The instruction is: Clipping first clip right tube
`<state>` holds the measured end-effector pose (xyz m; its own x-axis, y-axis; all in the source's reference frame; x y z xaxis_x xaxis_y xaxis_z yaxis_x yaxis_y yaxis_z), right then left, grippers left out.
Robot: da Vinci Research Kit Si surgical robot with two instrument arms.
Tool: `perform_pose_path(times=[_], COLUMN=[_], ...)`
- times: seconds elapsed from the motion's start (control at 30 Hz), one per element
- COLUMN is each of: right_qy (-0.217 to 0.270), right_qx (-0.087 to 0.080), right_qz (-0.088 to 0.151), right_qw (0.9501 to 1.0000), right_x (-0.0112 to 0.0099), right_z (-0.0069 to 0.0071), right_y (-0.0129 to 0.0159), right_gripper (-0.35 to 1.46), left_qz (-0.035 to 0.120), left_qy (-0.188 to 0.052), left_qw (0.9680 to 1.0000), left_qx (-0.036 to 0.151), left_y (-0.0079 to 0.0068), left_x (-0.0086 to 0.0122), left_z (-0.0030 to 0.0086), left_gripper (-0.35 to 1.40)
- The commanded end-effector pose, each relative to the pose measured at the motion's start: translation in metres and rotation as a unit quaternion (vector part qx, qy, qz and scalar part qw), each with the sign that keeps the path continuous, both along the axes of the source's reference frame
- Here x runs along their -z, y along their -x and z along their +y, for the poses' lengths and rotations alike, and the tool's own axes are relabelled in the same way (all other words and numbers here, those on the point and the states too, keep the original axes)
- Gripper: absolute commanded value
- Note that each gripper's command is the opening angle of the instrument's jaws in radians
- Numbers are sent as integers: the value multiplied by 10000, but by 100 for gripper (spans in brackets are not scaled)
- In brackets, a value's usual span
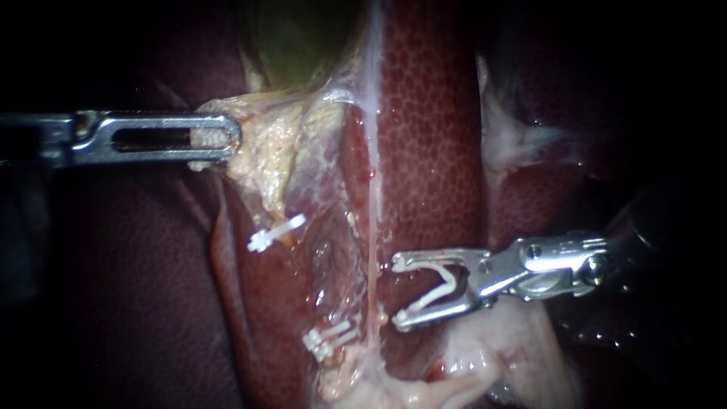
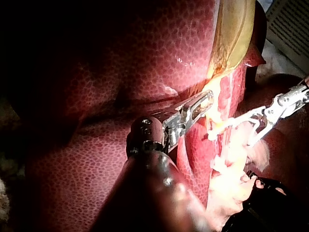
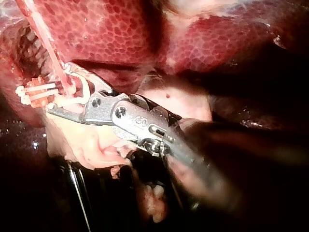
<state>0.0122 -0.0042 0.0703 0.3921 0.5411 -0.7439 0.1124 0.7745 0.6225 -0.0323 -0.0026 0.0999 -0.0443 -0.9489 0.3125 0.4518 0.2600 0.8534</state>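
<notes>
The right tube (image 1: 373, 227) is a thin pale strand running down over the liver (image 1: 435, 151). My right instrument (image 1: 397, 291) comes in from the right. Its jaws stand wide apart with an open white clip (image 1: 435, 291) seated between them, and their tips are just right of the tube. In the right wrist view the same jaws (image 3: 63, 99) reach the pink strand (image 3: 55, 63). My left instrument (image 1: 216, 138) is shut on yellowish tissue (image 1: 261, 163) below the green gallbladder (image 1: 303, 38) and holds it to the left. The left wrist view shows that grip (image 2: 206, 104).
Three white clips sit further left, one upper (image 1: 276, 232) and two lower (image 1: 329, 339). Pale fatty tissue (image 1: 492, 348) lies under my right instrument. Dark liver (image 1: 136, 288) fills the left side.
</notes>
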Motion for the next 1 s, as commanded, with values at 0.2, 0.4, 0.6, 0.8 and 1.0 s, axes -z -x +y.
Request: perform_pose_path(times=[0.2,0.4,0.6,0.8,1.0], right_qy=[-70,-136,-297,-503,-660], right_qx=[31,43,71,158,252], right_qz=[8,-20,-30,12,120], right_qw=[10000,9999,9995,9986,9974], right_x=[-13,-27,-36,-42,-43], right_z=[-9,-14,-18,-26,-27], right_y=[-17,-28,-37,-47,-52], right_gripper=[60,60,59,58,51], left_qz=[1,1,2,2,3], left_qy=[0,1,0,0,0], left_qw=[10000,10000,10000,10000,10000], left_qx=[0,1,2,2,3], left_y=[0,0,0,0,0], left_x=[0,0,0,0,1], left_z=[0,0,-1,-1,-1], left_gripper=[-35,-35,-35,-35,-35])
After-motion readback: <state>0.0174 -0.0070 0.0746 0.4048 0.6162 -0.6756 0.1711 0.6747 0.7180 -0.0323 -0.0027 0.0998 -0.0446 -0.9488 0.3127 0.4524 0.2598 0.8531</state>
